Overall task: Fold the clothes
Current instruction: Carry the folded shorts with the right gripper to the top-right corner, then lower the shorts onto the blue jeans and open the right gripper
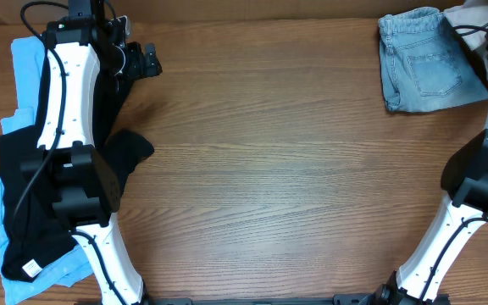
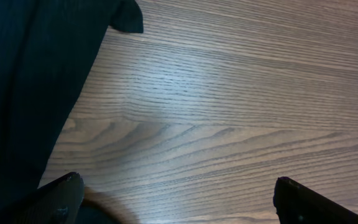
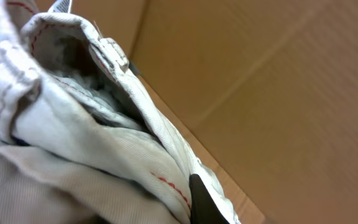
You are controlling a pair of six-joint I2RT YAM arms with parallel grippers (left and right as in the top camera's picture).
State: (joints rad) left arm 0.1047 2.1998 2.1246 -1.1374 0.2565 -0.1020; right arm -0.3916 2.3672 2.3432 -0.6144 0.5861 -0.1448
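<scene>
The clothes lie in separate spots. A black garment (image 1: 24,212) and a light-blue one (image 1: 25,63) are piled at the table's left edge, under my left arm. Faded-denim shorts (image 1: 420,59) lie at the back right. My left gripper (image 1: 142,61) hangs open over bare wood, with the black garment (image 2: 30,81) just to its left; its fingers (image 2: 61,199) hold nothing. My right gripper (image 3: 188,186) is shut on the beige shorts (image 3: 73,137), which have red stitching; one dark finger (image 3: 204,202) presses into the fabric. A pale corner of the beige shorts (image 1: 471,12) shows at the overhead view's top right.
A brown cardboard wall (image 3: 278,81) stands close behind the beige shorts in the right wrist view. The wooden table (image 1: 278,161) stretches between the two arms. My right arm (image 1: 468,191) rises along the right edge.
</scene>
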